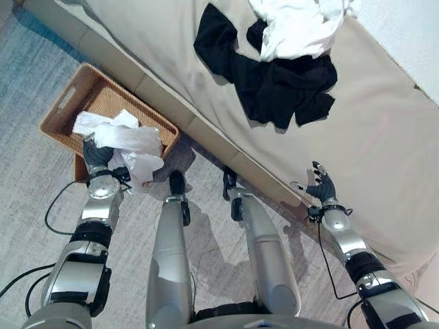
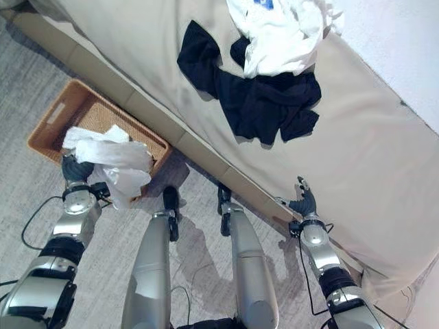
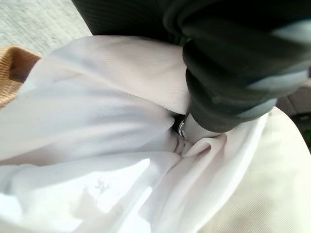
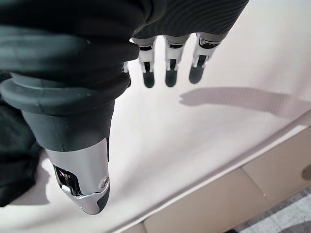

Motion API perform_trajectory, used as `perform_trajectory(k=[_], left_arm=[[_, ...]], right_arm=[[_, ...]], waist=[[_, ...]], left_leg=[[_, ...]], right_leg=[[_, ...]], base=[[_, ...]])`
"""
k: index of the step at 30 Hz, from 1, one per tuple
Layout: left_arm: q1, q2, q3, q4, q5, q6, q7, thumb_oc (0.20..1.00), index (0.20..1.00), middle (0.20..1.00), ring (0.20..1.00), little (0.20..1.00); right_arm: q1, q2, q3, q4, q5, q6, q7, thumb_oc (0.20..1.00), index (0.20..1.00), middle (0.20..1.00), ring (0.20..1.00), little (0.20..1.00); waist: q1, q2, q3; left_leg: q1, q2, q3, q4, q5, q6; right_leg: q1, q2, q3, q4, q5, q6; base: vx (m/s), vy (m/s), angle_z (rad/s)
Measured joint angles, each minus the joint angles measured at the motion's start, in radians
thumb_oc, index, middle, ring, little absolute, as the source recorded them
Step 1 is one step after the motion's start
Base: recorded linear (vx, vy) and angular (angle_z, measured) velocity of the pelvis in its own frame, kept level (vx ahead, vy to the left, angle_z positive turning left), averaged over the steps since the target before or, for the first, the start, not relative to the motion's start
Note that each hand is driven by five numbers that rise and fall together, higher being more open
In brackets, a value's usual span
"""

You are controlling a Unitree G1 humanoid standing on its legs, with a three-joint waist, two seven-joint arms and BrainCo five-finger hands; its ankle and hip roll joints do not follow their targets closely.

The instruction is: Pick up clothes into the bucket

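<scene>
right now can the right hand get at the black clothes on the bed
Probably yes: the right hand hovers open over bare bed, and nothing lies between it and the black clothes, though it must reach further in.

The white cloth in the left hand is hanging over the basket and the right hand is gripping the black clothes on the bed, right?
Not quite. The right hand is open above bare bed, apart from the black clothes, as the right wrist view shows. The left hand does hold the white cloth over the basket.

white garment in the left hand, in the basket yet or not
Partly in: the white garment drapes over the wicker basket rim, bunched in the left hand.
</scene>
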Motion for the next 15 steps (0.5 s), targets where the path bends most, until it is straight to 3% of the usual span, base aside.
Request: perform_trajectory(k=[1,2,15], left_arm=[[-0.007,0.000,0.001,0.002,-0.007,0.000,0.004,0.200,0.200,0.200,0.200,0.200],[-0.015,0.000,0.001,0.002,-0.012,0.000,0.008,1.000,1.000,1.000,1.000,1.000],[-0.065,-0.025,0.035,0.055,-0.076,0.005,0.101,1.000,1.000,1.000,1.000,1.000]], right_arm=[[-0.001,-0.002,0.000,-0.002,0.000,-0.001,-0.001,1.000,1.000,1.000,1.000,1.000],[-0.001,-0.003,0.000,-0.003,0.000,-0.001,-0.004,1.000,1.000,1.000,1.000,1.000],[-0.001,-0.002,0.036,-0.015,0.001,-0.002,-0.014,1.000,1.000,1.000,1.000,1.000]], waist=[[0.000,0.000,0.000],[-0.002,0.000,0.000],[-0.022,0.000,0.000]], left_leg=[[-0.016,0.000,-0.001,0.012,-0.004,-0.001],[-0.043,0.000,-0.002,0.034,-0.008,-0.001],[-0.072,-0.011,-0.006,0.046,-0.010,0.011]], right_leg=[[-0.016,-0.001,0.000,0.012,-0.003,-0.001],[-0.040,-0.002,0.000,0.033,-0.007,0.000],[-0.065,-0.014,-0.002,0.043,-0.011,0.001]], base=[[0.00,0.000,0.00],[0.00,0.000,0.00],[0.00,0.002,0.01]])
